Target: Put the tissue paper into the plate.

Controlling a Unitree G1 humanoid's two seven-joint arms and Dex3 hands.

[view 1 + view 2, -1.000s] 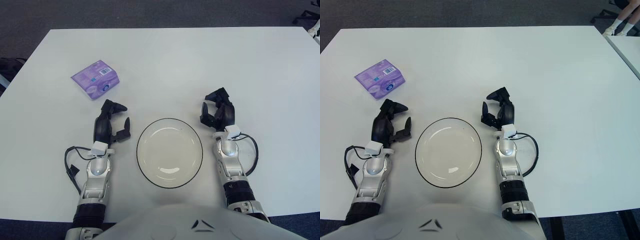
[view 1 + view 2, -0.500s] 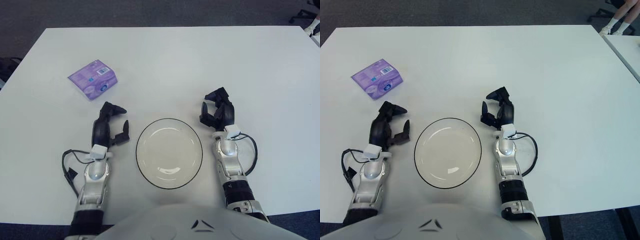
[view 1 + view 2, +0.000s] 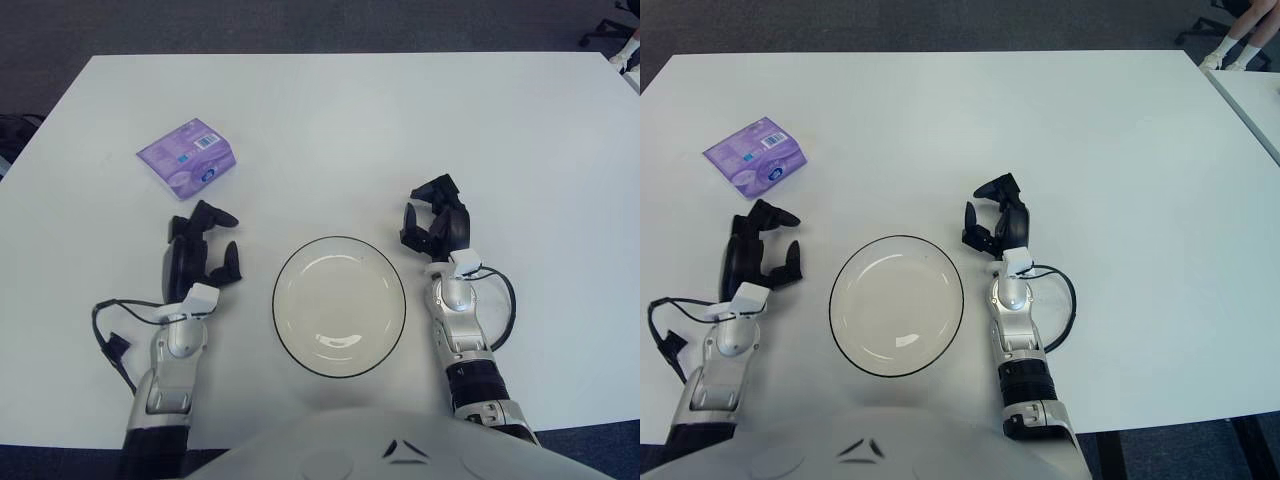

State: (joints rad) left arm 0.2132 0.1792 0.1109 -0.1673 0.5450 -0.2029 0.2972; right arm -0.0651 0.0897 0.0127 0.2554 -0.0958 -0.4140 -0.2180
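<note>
A purple tissue pack (image 3: 187, 158) lies on the white table at the far left. A white plate with a dark rim (image 3: 339, 360) sits near the table's front edge, between my hands. My left hand (image 3: 203, 246) is open and empty, left of the plate and a short way in front of the tissue pack, apart from it. My right hand (image 3: 434, 222) rests just right of the plate, fingers relaxed and holding nothing.
The white table (image 3: 400, 130) stretches wide beyond the plate. Black cables loop from both wrists, the left one (image 3: 112, 330) and the right one (image 3: 505, 300). Dark carpet lies beyond the table's far edge.
My left hand has moved left, away from the plate, toward the side where the tissue pack lies. The right hand and the plate have not moved.
</note>
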